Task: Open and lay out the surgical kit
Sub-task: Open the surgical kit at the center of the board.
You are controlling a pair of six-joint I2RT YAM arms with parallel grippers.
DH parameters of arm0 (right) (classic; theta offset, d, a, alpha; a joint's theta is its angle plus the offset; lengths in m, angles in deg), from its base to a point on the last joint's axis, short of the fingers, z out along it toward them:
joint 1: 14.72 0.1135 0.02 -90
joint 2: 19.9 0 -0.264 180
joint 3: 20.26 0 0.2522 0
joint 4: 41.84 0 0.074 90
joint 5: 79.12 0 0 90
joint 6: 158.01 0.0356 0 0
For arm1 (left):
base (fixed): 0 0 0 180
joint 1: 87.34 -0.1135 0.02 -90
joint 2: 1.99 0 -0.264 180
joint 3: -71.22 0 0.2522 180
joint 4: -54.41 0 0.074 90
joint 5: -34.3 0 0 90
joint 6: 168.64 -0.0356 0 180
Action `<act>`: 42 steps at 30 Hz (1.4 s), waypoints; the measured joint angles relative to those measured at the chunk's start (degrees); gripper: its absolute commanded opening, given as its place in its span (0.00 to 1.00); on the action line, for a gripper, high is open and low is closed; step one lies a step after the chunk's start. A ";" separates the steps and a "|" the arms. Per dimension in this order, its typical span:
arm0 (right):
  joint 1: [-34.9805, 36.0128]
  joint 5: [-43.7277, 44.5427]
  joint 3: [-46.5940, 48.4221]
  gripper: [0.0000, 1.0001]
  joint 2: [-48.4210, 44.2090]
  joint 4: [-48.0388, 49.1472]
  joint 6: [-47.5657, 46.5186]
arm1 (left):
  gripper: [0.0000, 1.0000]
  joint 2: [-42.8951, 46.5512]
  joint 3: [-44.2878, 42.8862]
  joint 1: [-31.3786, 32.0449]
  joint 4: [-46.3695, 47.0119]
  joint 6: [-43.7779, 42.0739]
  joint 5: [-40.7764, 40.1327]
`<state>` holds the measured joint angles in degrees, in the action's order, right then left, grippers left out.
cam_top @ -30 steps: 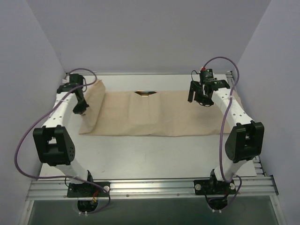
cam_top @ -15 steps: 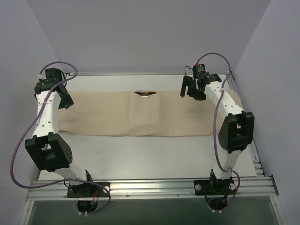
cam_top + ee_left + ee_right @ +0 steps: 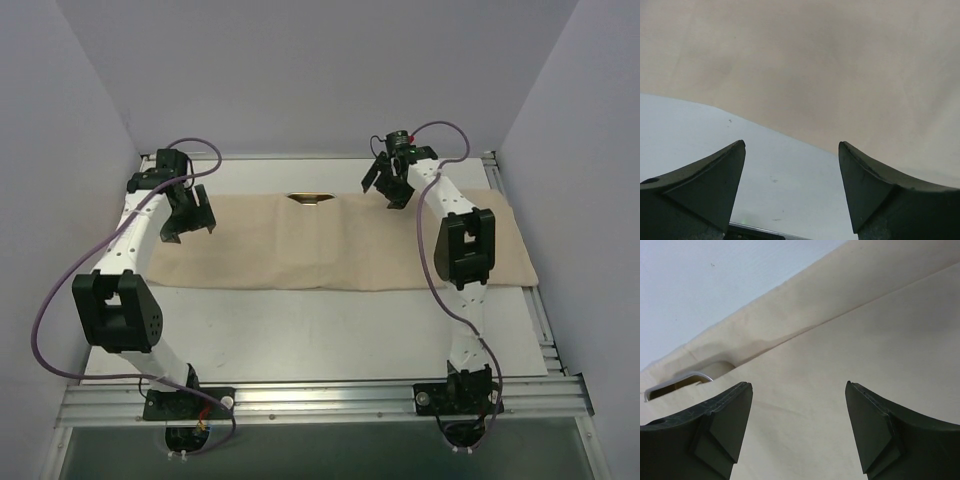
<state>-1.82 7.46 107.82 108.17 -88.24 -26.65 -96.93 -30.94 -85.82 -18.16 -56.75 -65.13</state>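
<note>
Fingers (image 3: 710, 185) of the left gripper (image 3: 188, 226) stand spread with nothing between them, over the left end of the beige cloth wrap (image 3: 330, 245), close to where it meets the white table (image 3: 330, 335). The right gripper (image 3: 383, 190) is likewise released and empty, above the wrap's far edge. The wrap lies flat as a long sheet across the table. A shiny rim, apparently the steel tray (image 3: 677, 381), shows under a fold at that far edge, left of the right gripper.

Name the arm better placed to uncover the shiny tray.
Right. The right gripper hovers open near the shiny steel tray rim under the beige cloth wrap; the left gripper sits farther off.
</note>
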 measured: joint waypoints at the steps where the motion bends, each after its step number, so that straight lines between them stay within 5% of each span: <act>1: 0.63 -0.04 1.57 0.76 1.81 -0.44 2.36 | 0.83 -0.68 0.04 0.50 0.15 0.02 1.22; 15: 7.41 0.37 9.44 0.73 12.76 -2.56 17.59 | 0.83 -2.38 2.82 0.68 3.85 -0.28 8.24; 42: 6.95 2.58 17.05 0.74 16.90 -2.89 20.09 | 0.83 -2.25 5.44 0.59 5.49 -1.11 11.06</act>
<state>5.13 10.04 124.87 125.06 -91.13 -6.56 -99.18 -25.50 -85.23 -12.67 -57.87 -54.07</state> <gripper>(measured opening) 0.743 0.835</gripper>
